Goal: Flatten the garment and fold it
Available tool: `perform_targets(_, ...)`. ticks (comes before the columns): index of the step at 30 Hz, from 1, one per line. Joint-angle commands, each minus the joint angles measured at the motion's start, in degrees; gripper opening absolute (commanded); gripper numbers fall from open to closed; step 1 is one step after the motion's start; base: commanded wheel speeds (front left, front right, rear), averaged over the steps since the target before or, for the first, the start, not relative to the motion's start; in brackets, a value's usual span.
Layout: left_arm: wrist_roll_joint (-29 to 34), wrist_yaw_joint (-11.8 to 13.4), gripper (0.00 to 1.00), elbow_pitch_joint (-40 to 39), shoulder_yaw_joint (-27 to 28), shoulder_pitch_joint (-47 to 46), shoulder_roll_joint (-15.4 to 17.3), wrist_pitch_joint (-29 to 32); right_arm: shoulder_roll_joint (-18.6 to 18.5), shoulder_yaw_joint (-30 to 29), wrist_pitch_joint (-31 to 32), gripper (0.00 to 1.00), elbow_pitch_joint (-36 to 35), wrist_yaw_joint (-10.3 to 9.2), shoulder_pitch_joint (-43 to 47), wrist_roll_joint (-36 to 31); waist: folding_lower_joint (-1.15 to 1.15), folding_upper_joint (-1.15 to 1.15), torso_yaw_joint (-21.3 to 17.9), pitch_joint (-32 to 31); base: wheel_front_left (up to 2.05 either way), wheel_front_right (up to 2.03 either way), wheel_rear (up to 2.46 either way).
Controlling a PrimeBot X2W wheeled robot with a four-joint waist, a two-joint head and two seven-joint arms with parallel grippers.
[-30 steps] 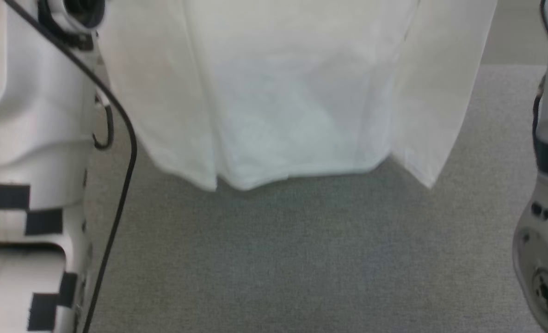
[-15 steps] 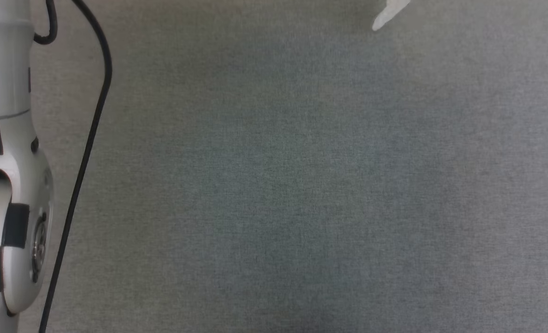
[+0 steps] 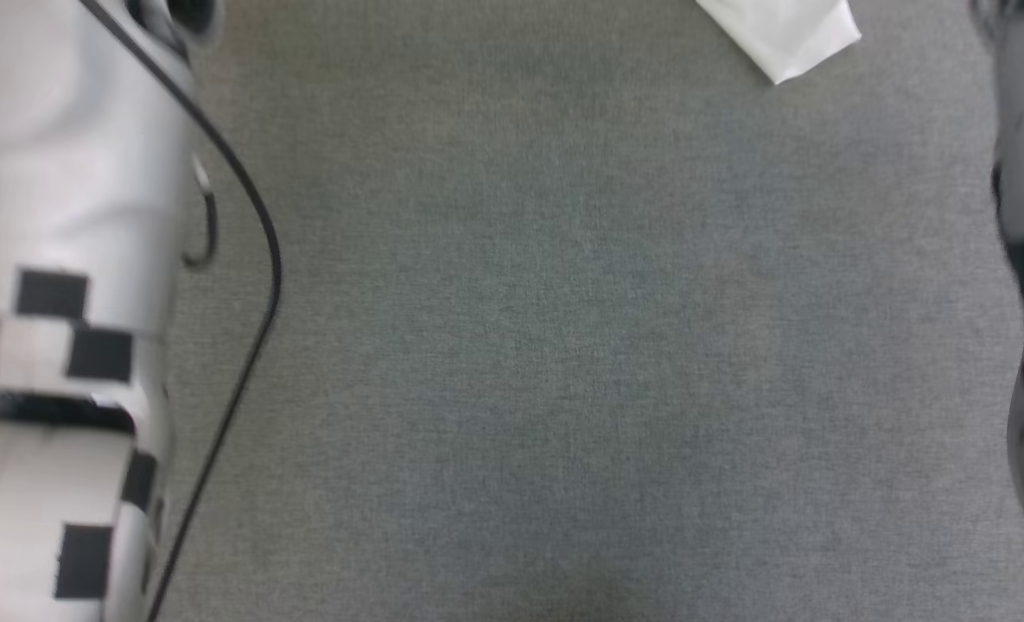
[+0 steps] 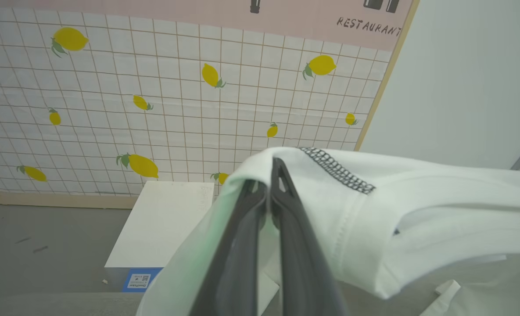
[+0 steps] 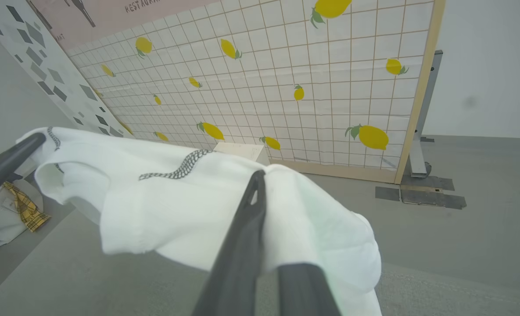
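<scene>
**A:** Holding the garment (image 5: 163,206) up over the bench (image 3: 563,345), aren't we? Which way does it lie from each pincer?

**B:** It's strung between them. Our left pincer (image 4: 269,193) is pressed together on a fold of cloth beside the black-stitched seam (image 4: 338,171), and the shirt runs off to the right of that wrist view. Our right pincer (image 5: 258,184) is pinching cloth too (one finger shows bare, the other goes under the fabric). From there the shirt runs leftward as far as the left pincer's dark finger.

**A:** So the long axis goes side to side, pincer to pincer?

**B:** We judge so. The gripped edge spans across and the rest sags below it. From the head we catch one white corner of the garment (image 3: 779,39) dipping in at the top edge, right of middle, so on our right arm's side.

**A:** And the bench?

**B:** It's bare grey beneath us, between the two forearms. The cloth's lower part already rests on it, with the upper edge held above.

**A:** Which arm is nearer, then?

**B:** Neither, we'd say. Each has an end, so laying it flat should mean bringing both down level, or the cloth may bunch. The white box (image 4: 163,224) stands well off by the lemon-patterned wall (image 4: 154,87).
</scene>
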Motion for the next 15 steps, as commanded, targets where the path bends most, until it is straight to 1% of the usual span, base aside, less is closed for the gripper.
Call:
perform_targets(1,-0.3,-0.7,0.00,0.5,-0.2,2.8,0.5,-0.3,-1.2,0.7,-0.4,0.00,-1.2,-0.10,3.2,1.7,-0.01,0.58,1.8,-4.6,0.00,0.00,0.00)
perform_targets(4,-1.5,-2.3,0.00,1.0,-0.6,9.9,0.2,-1.1,-2.9,2.8,-1.0,0.00,-3.9,-0.10,12.0,5.7,-0.01,0.58,2.5,-9.4,0.00,0.00,0.00)
perform_targets(9,-4.1,-3.9,0.00,-0.6,-1.4,24.2,-0.7,-2.2,-5.1,3.7,-1.9,0.00,-9.1,-0.10,29.0,11.6,-0.01,0.58,3.8,-17.2,0.00,0.00,0.00)
perform_targets(12,-5.8,-4.2,0.00,-3.4,-1.6,33.4,-1.0,-1.9,-5.5,3.3,-2.3,0.00,-12.3,-0.10,38.5,13.8,-0.01,0.58,4.0,-20.2,0.00,0.00,0.00)
perform_targets(13,-7.7,-3.8,0.00,-7.4,-1.6,43.1,-1.4,-0.5,-5.5,2.3,-2.4,0.00,-15.3,-0.10,47.5,15.2,-0.01,0.58,4.1,-22.4,0.00,0.00,0.00)
perform_targets(15,-9.1,-3.1,0.00,-10.4,-1.3,48.7,-1.5,0.5,-5.3,1.3,-2.5,0.00,-17.1,-0.10,52.3,15.2,-0.01,0.58,4.1,-23.5,0.00,0.00,0.00)
